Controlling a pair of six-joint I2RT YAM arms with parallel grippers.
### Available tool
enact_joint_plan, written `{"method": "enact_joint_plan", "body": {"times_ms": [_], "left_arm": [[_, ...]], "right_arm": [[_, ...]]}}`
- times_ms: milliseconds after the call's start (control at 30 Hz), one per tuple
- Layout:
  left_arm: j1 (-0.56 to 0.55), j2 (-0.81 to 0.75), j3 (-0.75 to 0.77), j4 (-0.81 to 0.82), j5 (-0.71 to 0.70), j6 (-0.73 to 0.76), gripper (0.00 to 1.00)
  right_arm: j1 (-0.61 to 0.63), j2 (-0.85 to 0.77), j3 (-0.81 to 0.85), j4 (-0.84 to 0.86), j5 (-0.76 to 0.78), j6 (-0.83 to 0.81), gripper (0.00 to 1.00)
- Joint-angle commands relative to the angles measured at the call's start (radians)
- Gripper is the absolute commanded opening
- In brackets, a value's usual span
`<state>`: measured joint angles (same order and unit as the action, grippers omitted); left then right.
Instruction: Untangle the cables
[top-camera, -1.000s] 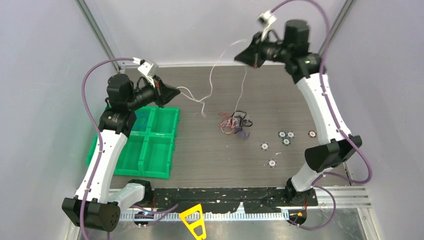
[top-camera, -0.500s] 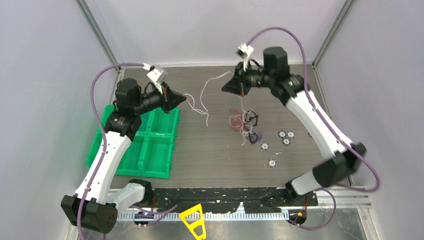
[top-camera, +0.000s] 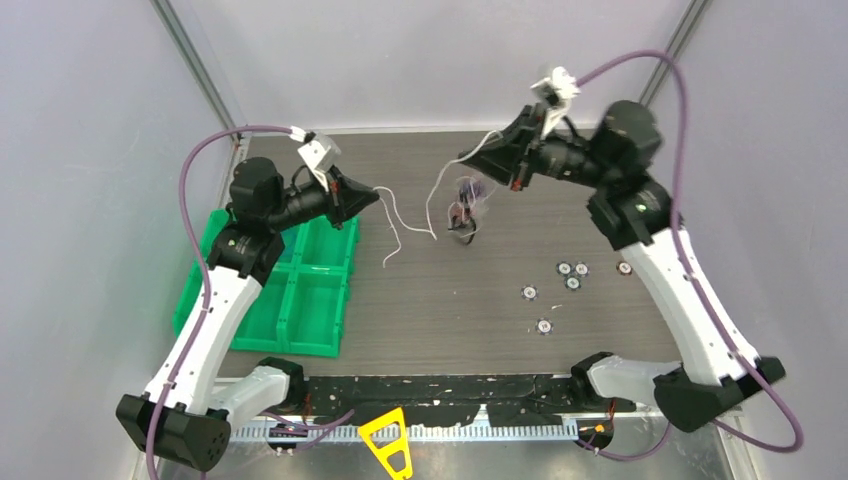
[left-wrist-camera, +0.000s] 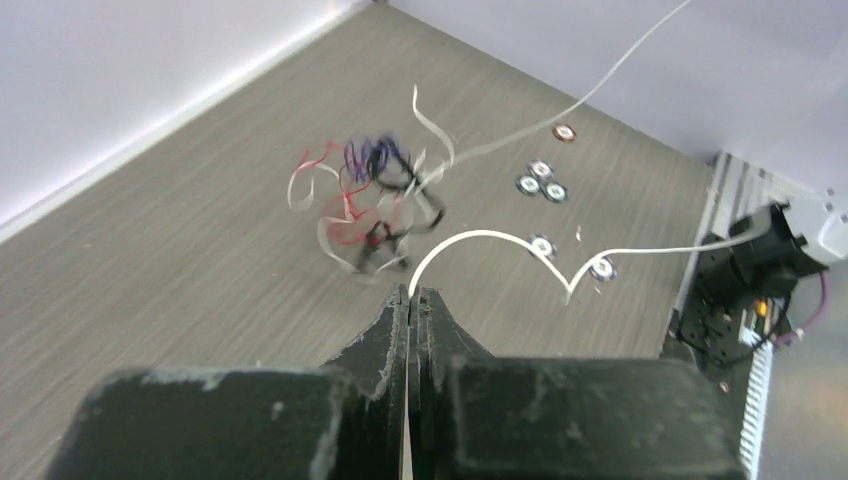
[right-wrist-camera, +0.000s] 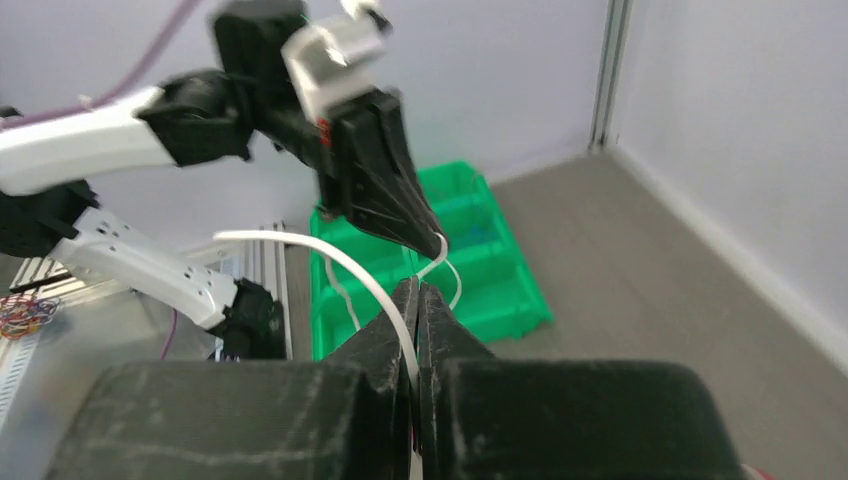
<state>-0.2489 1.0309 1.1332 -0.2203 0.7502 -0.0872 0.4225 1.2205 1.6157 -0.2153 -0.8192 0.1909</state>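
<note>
Two grippers are mine, and both are pinched tight on the same white cable (left-wrist-camera: 470, 235). My left gripper (left-wrist-camera: 411, 296) has its jaws pressed together with no gap. The white cable comes out right at the tips. My right gripper (right-wrist-camera: 417, 290) is squeezed together the same way. The cable comes out from between its fingers and bends off to one side.

The cable sags in a loose loop between my two grippers, above the table (top-camera: 440, 310). The other wires are bunched in a tangle (top-camera: 466, 205) of red, black, purple and white. It hangs just under my right gripper, near the far middle of the table. It looks blurry, and I cannot tell if it touches the table.

My left gripper is near the far right corner of the green bin (top-camera: 347, 285). My right gripper is held up near the back wall. Some small round discs (top-camera: 572, 272) lie on the table on my right side, well apart from the tangle.
</note>
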Motion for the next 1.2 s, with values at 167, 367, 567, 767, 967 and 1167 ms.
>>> {"method": "enact_joint_plan", "body": {"times_ms": [167,367,567,767,967,1167], "left_arm": [[-0.191,0.084,-0.027,0.18,0.015,0.014,0.02],[-0.292,0.221,0.023,0.371,0.004,-0.077,0.2],[-0.32,0.332,0.062,0.501,0.055,-0.186,0.39],[-0.359,0.373,0.054,0.583,0.082,-0.199,0.57],[-0.372,0.373,0.021,0.639,0.135,-0.214,0.63],[-0.372,0.383,0.035,0.619,0.067,-0.213,0.16]], "right_arm": [[0.035,0.143,-0.083,0.125,0.009,0.135,0.05],[0.07,0.154,-0.146,0.259,-0.012,0.292,0.05],[0.083,0.145,-0.172,0.296,-0.001,0.348,0.05],[0.083,0.159,-0.18,0.327,0.003,0.383,0.05],[0.083,0.165,-0.185,0.349,0.003,0.401,0.05],[0.082,0.163,-0.198,0.378,-0.001,0.436,0.05]]}}
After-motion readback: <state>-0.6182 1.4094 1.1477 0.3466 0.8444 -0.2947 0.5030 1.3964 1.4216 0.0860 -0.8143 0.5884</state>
